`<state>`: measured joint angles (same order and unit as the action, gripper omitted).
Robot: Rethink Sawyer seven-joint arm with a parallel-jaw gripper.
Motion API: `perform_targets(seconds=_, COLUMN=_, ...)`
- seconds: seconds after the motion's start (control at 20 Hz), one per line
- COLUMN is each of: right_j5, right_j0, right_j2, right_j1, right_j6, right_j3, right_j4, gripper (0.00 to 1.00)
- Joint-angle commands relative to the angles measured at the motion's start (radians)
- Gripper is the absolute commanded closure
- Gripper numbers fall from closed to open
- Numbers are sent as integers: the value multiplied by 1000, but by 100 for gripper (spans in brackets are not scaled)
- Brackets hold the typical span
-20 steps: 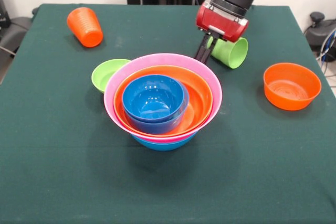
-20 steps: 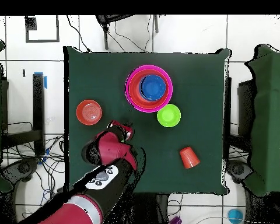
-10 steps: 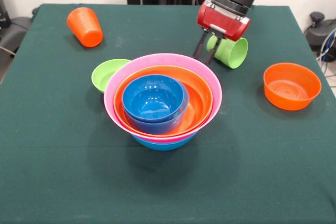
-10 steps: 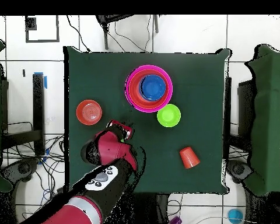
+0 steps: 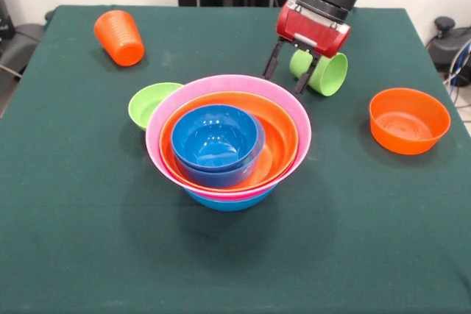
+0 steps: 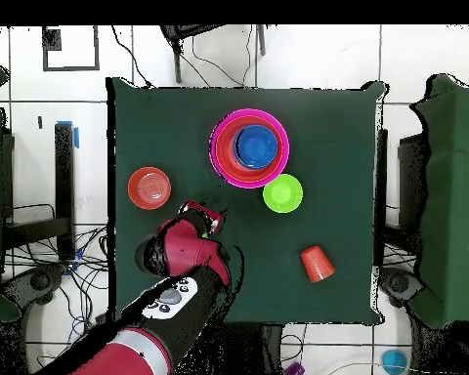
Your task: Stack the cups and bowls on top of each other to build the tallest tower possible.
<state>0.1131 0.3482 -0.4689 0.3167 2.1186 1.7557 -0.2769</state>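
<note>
The tower (image 5: 228,134) stands mid-table: a small blue bowl (image 5: 216,137) nested in orange, pink and blue bowls (image 6: 249,147). Just behind it my gripper (image 5: 287,73) hangs open, fingers spread above the cloth, holding nothing. The lime green cup (image 5: 327,73) lies on its side right beside the gripper, one fingertip (image 5: 302,82) overlapping its closed end. In the overhead view the arm hides this cup, and the gripper (image 6: 201,217) shows only as a red block. The orange ribbed cup (image 5: 119,37) (image 6: 317,263) lies tipped at a far corner.
A small lime-green bowl (image 5: 149,104) (image 6: 282,193) sits touching the tower's pink rim. A small orange bowl (image 5: 408,120) (image 6: 149,187) stands alone near the table's side. The green cloth table (image 5: 235,255) is ringed by chairs and cables.
The gripper's fingers have spread from shut to open, and the hand has stayed in place beside the green cup. Cups and bowls have not moved.
</note>
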Motion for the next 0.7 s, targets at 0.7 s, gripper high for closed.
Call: perform_targets(seconds=0.7, right_j5=-169, right_j0=19, right_j2=111, right_j1=28, right_j6=85, right_j3=-13, right_j4=30, gripper=0)
